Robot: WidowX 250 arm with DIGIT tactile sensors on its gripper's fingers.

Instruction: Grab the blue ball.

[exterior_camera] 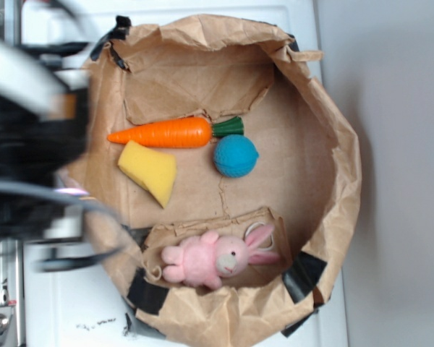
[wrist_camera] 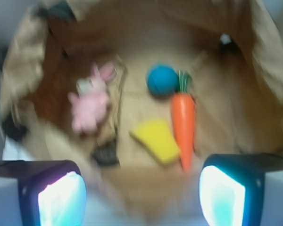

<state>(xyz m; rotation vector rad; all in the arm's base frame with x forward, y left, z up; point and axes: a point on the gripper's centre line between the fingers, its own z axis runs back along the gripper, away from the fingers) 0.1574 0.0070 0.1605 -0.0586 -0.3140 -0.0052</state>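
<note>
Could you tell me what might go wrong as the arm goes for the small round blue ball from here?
The small round teal-blue ball lies right beside the green leafy top of the orange toy carrot, so a finger of the open gripper might catch the carrot instead. Being round, the ball might also roll across the brown paper floor if nudged off-centre. The wrist view is blurred, which could hamper aiming.

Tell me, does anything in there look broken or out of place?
The brown paper liner is crumpled and torn, patched with black tape. The blue ball, carrot, yellow wedge and pink bunny look undamaged.
</note>
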